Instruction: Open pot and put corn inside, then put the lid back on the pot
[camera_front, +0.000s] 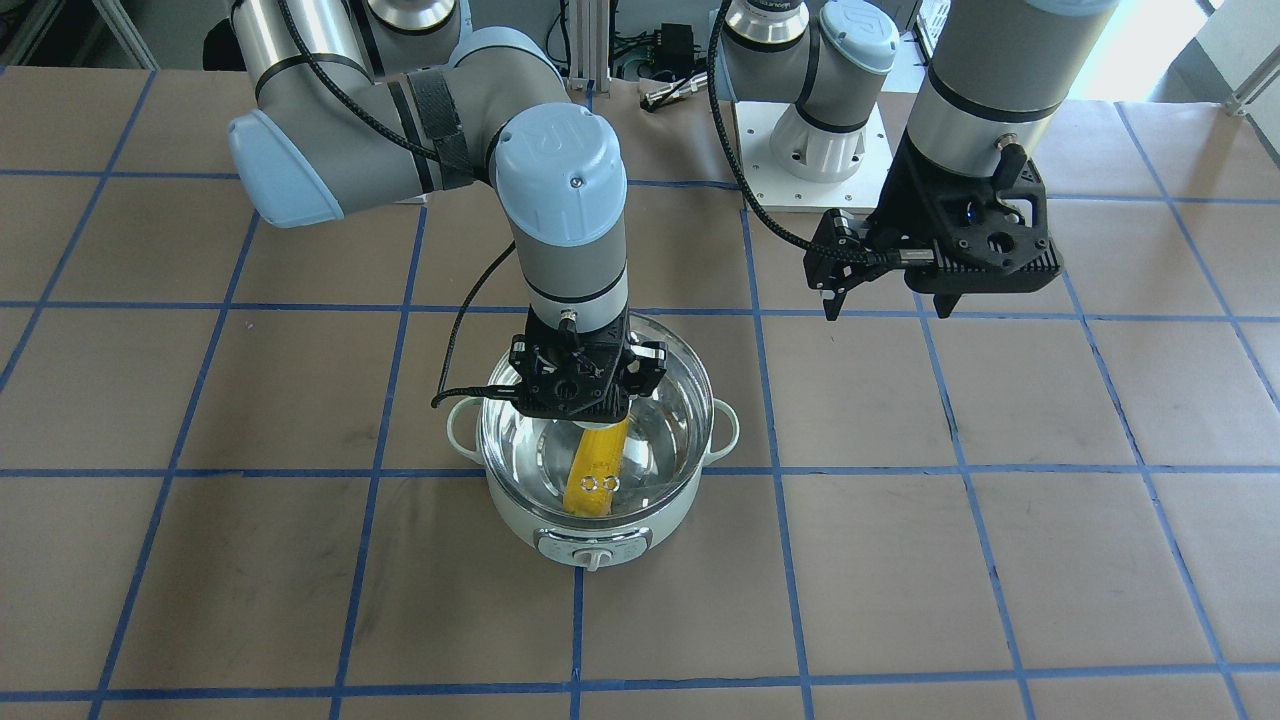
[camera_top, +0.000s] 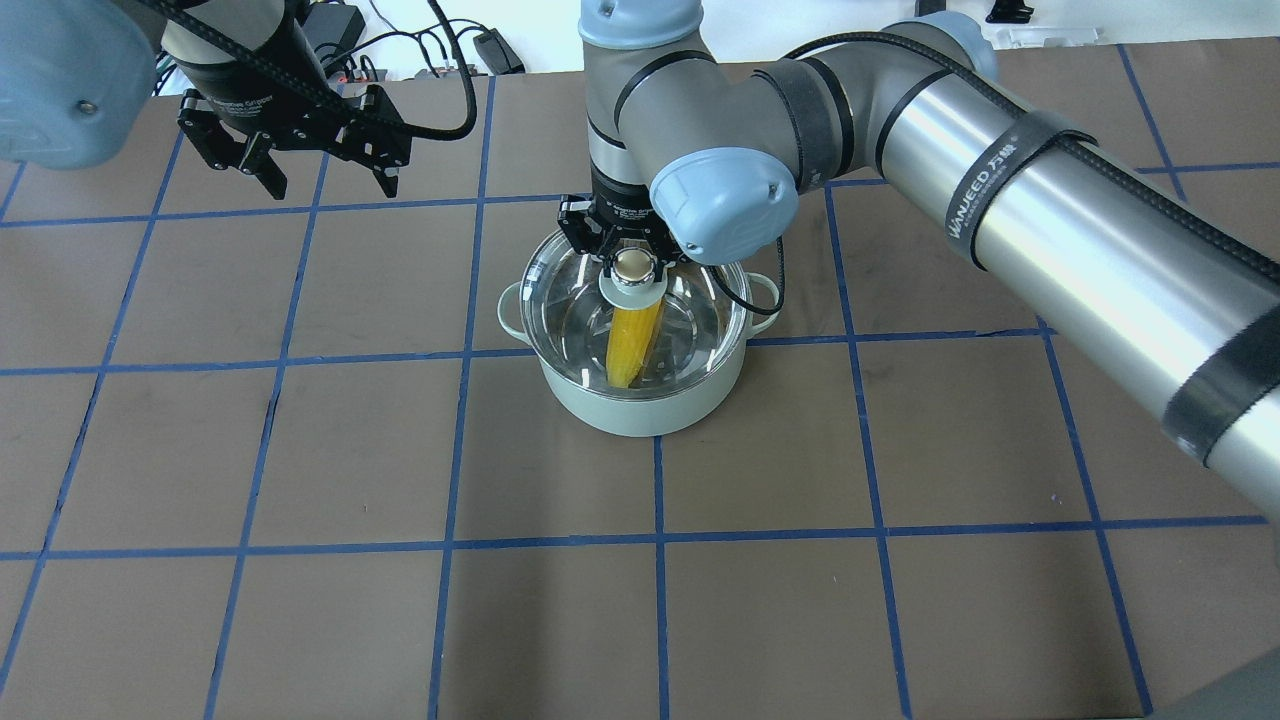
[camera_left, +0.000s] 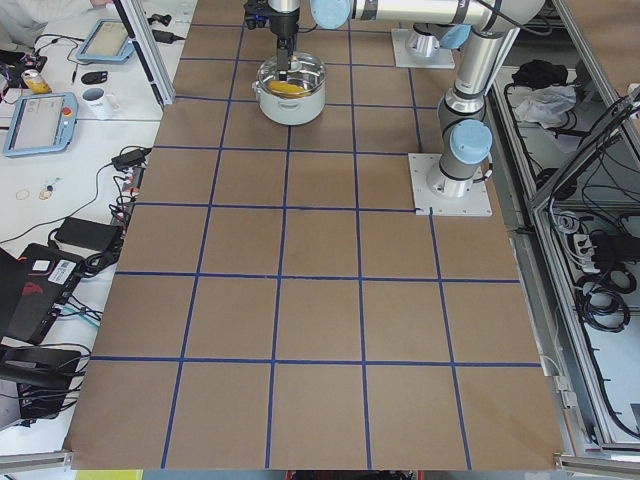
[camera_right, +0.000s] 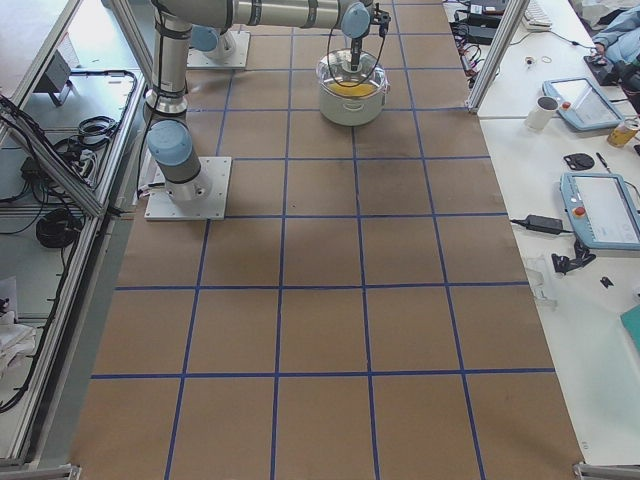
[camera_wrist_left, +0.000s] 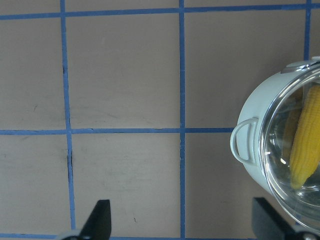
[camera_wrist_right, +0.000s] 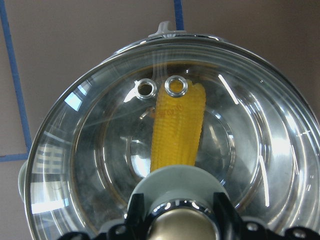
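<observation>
One corn (camera_top: 632, 345), tip robotward

Bright, even light right across the worktop (camera_top: 300, 450), and only a soft, faint shadow hugs the pot (camera_top: 640, 410). The top right corner of the front-facing view is blown out to pure white. Look at the right wrist view: glare streaks and pale window reflections cut across the glass lid (camera_wrist_right: 75, 150), and its knob (camera_wrist_right: 175, 225), hard against the lens, is soft and out of focus. Through the glass the corn (camera_wrist_left: 307, 140) looks slightly hazy. Both side views are sharp.
</observation>
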